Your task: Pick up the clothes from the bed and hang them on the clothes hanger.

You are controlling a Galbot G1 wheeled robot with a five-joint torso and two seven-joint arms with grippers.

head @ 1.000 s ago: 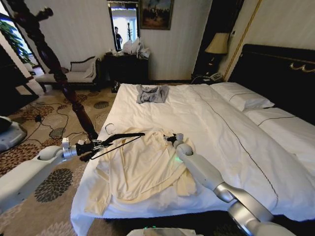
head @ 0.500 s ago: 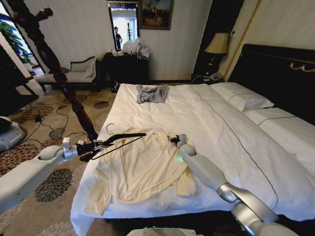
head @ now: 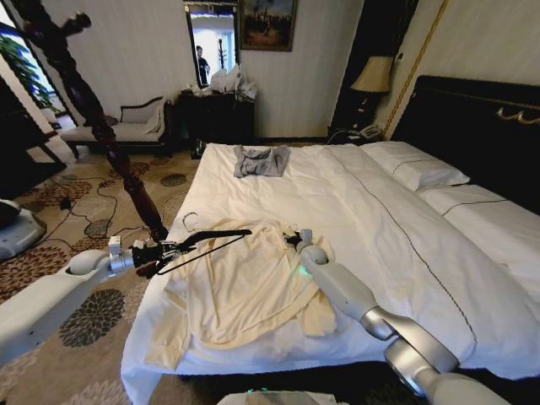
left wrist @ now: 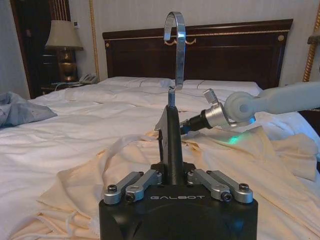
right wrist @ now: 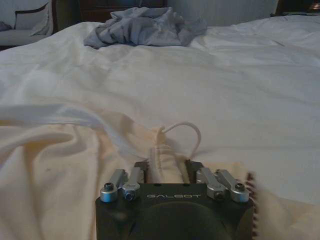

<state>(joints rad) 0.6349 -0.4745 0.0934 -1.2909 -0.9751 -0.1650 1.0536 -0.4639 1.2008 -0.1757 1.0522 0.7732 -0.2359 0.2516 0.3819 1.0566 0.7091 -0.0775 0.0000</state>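
Halfway, I am judging: the hanger is in my left hand and my right is closing on the shirt, but the hanging itself is not yet done. My left gripper (head: 160, 251) is clamping its fingers tight on the slim black triangular clothes hanger (head: 207, 239), holding it level just off the bed's left edge, one end reaching over the shirt, its thin silver wire hook (left wrist: 174, 47) gleaming. My right gripper (head: 293, 240) is resting low on the wide bed with plain white sheets (head: 371, 228), near its foot corner on the left side, fingers closing around a bunched fold at the collar end of the cream, pale-yellow long-sleeved shirt (head: 240, 291). The shirt is lying flat and rumpled across that corner, one sleeve draping over the edge; no part of it is on the hanger yet. The fabric is looking thin, soft and limp, creasing readily, with a small white loop (right wrist: 184, 135) poking from the bunched fold. The hanger is looking rigid and smooth.
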